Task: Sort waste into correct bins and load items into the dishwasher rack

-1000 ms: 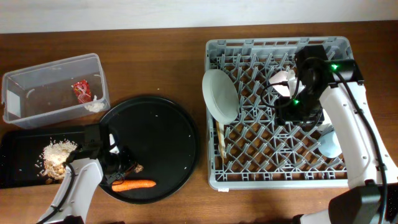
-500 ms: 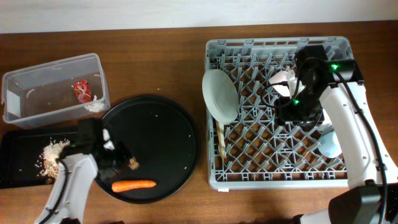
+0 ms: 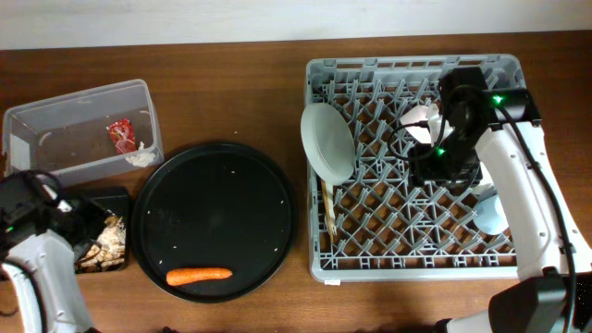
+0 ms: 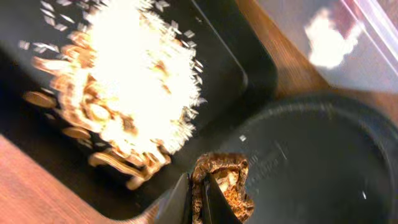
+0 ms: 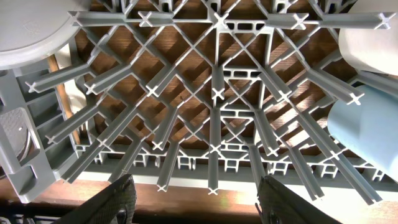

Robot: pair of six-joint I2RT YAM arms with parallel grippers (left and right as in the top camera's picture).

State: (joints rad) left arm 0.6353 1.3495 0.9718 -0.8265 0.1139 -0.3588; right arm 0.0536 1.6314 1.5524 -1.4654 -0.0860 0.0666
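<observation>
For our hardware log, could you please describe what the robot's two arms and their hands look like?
Both arms pair smooth white link shells with black joint housings. The right arm shows two green lights and a thin black cable alongside; the left arm looks alike. The right hand has broad, matte-black fingers.

Red wrapper point(image 3: 121, 134) and crumpled white scrap point(image 3: 141, 158) inside the clear tub point(image 3: 83, 98), at its right end. Beige crumbly scraps point(image 4: 124, 81) heaped on the flat black tray point(image 3: 113, 196). Brown morsel point(image 4: 222, 180) pinched in the left gripper point(image 4: 198, 202) over that tray's corner. Orange carrot point(image 3: 198, 275) flat on the round black tray point(image 3: 217, 203), near its rim. In the grey rack point(image 3: 407, 67): pale plate point(image 3: 327, 141) on edge at left, chopsticks point(image 3: 328, 213) just below it, white cup point(image 3: 418, 120), blue cup point(image 3: 490, 215) at right.
</observation>
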